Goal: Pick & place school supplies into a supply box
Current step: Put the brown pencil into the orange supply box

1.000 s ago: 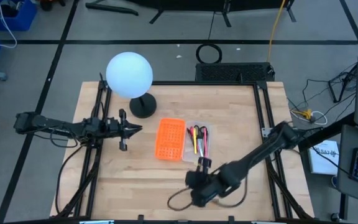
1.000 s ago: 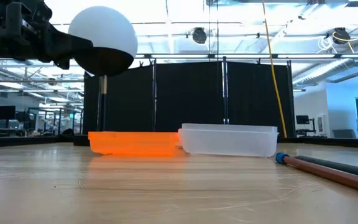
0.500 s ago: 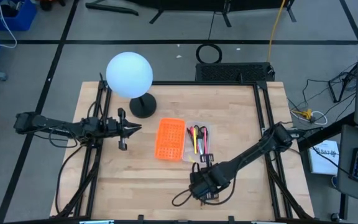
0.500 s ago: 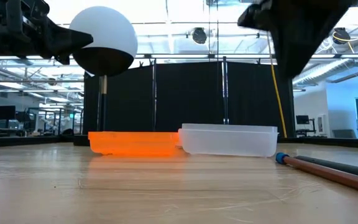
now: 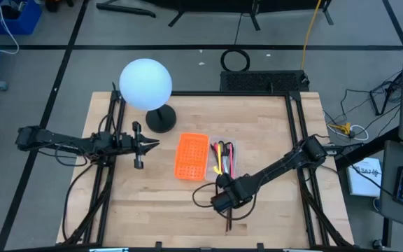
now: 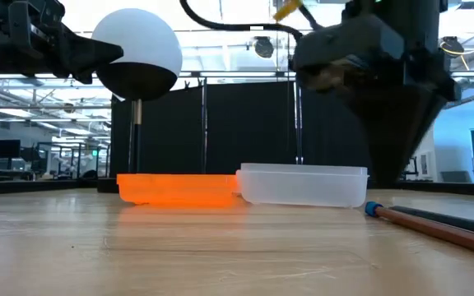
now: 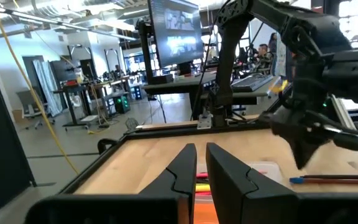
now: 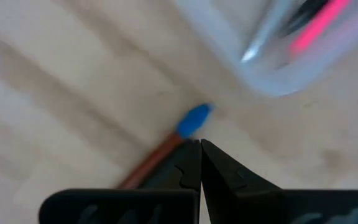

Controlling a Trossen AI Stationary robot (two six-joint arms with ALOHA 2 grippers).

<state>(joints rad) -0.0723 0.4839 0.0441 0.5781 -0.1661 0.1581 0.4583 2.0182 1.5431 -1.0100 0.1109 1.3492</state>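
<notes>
The clear supply box (image 5: 223, 158) sits at mid-table and holds pink-red, yellow and black pens; its end wall faces the low view (image 6: 303, 186). One red-brown pencil with a blue end (image 8: 194, 119) lies flat on the wood near the near edge (image 5: 229, 220), (image 6: 434, 224). My right gripper (image 5: 224, 196), shut, hovers between the box and that pencil; its tips (image 8: 200, 163) are over the shaft, apart from it. My left gripper (image 5: 152, 145) waits slightly open at the table's left, raised. I cannot make out the scissors.
An orange perforated tray (image 5: 192, 156) lies against the clear box's left side. A white globe lamp on a black foot (image 5: 146, 85) stands at the far left. Bare wood lies toward the near edge and right of the box.
My right gripper has moved from the near edge toward the far edge, up to the clear box, and has come into the low view. The pencil has stayed where it lay and now shows uncovered behind the gripper.
</notes>
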